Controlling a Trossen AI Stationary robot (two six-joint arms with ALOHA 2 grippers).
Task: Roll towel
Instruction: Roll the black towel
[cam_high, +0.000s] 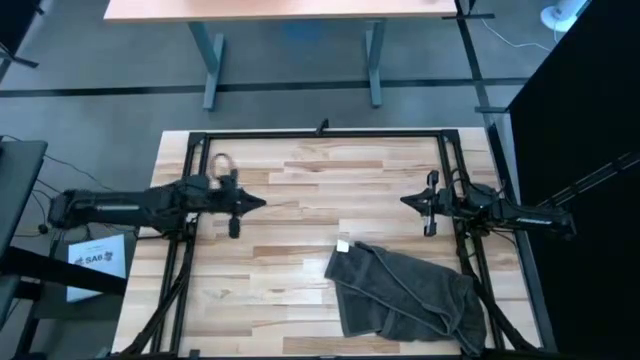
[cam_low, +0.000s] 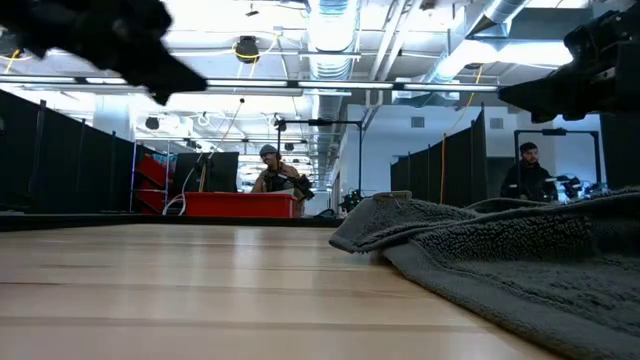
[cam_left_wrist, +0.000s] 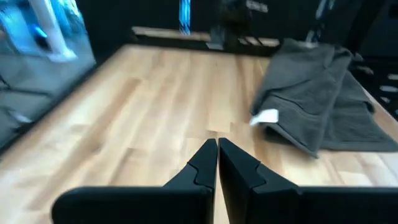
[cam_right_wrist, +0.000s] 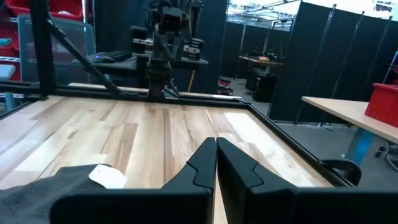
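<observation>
A workshop with black partition screens and bright ceiling ducting lies beyond a light wooden table (cam_high: 300, 200) framed by a black metal rail. Behind the table's far edge stands a pale desk (cam_high: 280, 9) on grey legs. At the left side of the table, a white sheet (cam_high: 98, 262) bears dark printed writing that is too small to read. In the low view, a red bin (cam_low: 240, 204) sits in the background with a person (cam_low: 272, 170) behind it; its contents cannot be made out. A second person (cam_low: 527, 170) stands farther off on the right of that view.

The towel (cam_high: 410, 295), dark charcoal-grey terry cloth, lies loosely crumpled and partly folded over itself on the table's near right portion, unrolled. Its small white tag (cam_high: 343, 244) shows at the corner nearest the table's centre; no lettering on it is legible.

The left gripper (cam_high: 262, 203) hovers above the left half of the table, its fingers (cam_left_wrist: 202, 163) pressed together on nothing. The right gripper (cam_high: 404, 201) hovers above the right half, facing the left one, fingers (cam_right_wrist: 200, 163) likewise together and empty. Both are clear of the towel, the right one nearer to it.
</observation>
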